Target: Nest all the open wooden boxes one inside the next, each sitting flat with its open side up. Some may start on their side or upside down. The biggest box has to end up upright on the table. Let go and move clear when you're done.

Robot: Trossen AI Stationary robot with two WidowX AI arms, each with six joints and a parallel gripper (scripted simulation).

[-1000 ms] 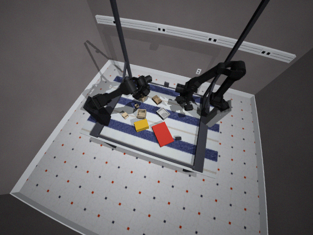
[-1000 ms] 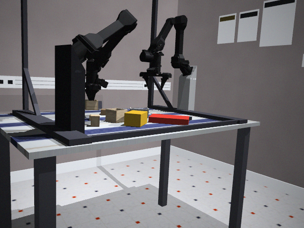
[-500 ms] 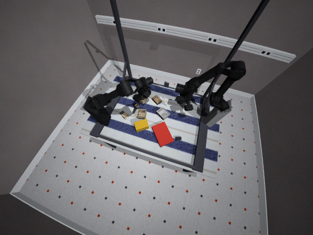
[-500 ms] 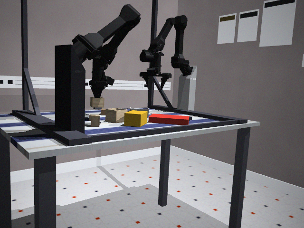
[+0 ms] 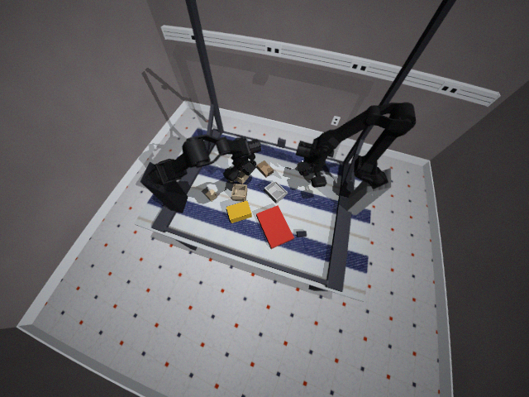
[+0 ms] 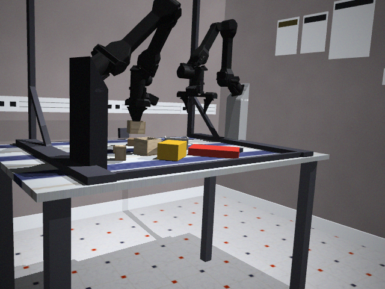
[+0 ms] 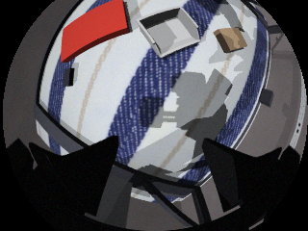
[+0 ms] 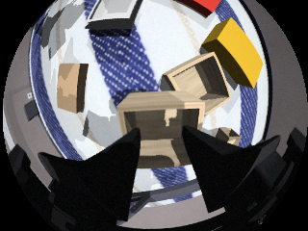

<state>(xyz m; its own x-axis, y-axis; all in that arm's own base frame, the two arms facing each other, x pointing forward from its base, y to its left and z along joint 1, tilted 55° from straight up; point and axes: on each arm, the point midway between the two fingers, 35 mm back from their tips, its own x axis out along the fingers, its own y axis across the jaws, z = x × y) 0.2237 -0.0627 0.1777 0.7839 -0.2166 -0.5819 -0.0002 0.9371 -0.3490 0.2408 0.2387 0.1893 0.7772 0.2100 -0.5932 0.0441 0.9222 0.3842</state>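
Where the right gripper (image 5: 241, 173) (image 6: 136, 120) (image 8: 161, 131) hangs above the table (image 5: 213, 226) (image 6: 217, 173), its jaws stand partly apart and bear a wooden box (image 5: 242, 177) (image 6: 136, 126) (image 8: 161, 102) clear of the surface. The fingertips overlap the box's mouth in the right wrist view; their exact contact with its walls cannot be told. Near this raised box, and lower, the open box (image 5: 239, 192) (image 6: 145, 146) (image 8: 202, 84) sits on the table with its open side up. The small box (image 5: 209, 194) (image 6: 120, 153) (image 8: 226, 136) lies apart from it, on the side toward the right arm's base; its orientation cannot be told with certainty. The brown box (image 5: 264, 168) (image 7: 231, 39) (image 8: 72, 88) lies on the far side of the table in the top view, its mouth not distinguishable. These wooden boxes are separate, none nested in another. The gray tray (image 5: 275, 191) (image 6: 176, 138) (image 7: 170, 33) (image 8: 114, 14) rests open side up, between the open box and the left gripper (image 5: 311, 174) (image 6: 196, 112) (image 7: 162, 142), whose jaws are spread wide above the table with nothing between them. The yellow block (image 5: 239, 212) (image 6: 171, 150) (image 8: 236, 53) lies just beside the open box, and the red block (image 5: 274, 226) (image 6: 213, 150) (image 7: 96, 29) (image 8: 201, 5) lies flat near a small dark block (image 5: 301, 233) (image 7: 69, 77).

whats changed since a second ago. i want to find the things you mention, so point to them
The right gripper (image 5: 241, 170) (image 6: 136, 120) (image 8: 161, 131) has lifted the wooden box it holds (image 5: 242, 177) (image 6: 136, 127) (image 8: 161, 100) higher and carried it rightward in the exterior view, toward the front edge. It was already held; nothing was let go. The left gripper (image 5: 312, 174) (image 6: 196, 112) (image 7: 162, 142), yellow block (image 5: 239, 212) (image 6: 171, 150) (image 8: 233, 52) and red block (image 5: 274, 227) (image 6: 213, 151) (image 7: 95, 30) (image 8: 202, 5) stayed put.
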